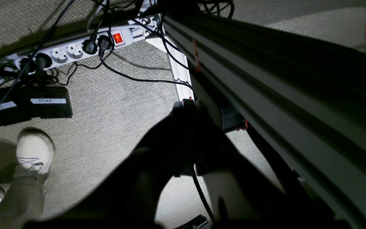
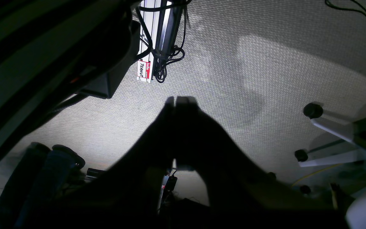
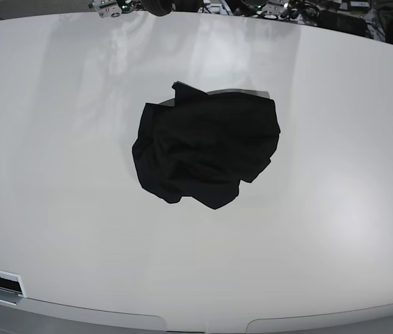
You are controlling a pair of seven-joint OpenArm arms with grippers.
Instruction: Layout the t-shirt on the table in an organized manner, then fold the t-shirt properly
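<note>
The t-shirt [image 3: 206, 147] lies crumpled mid-table [image 3: 57, 174], untouched.

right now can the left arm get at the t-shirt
Probably yes, though not at once. The t-shirt lies crumpled alone on the table with nothing over it, but the left gripper hangs below, jaws shut, facing the floor.
</note>
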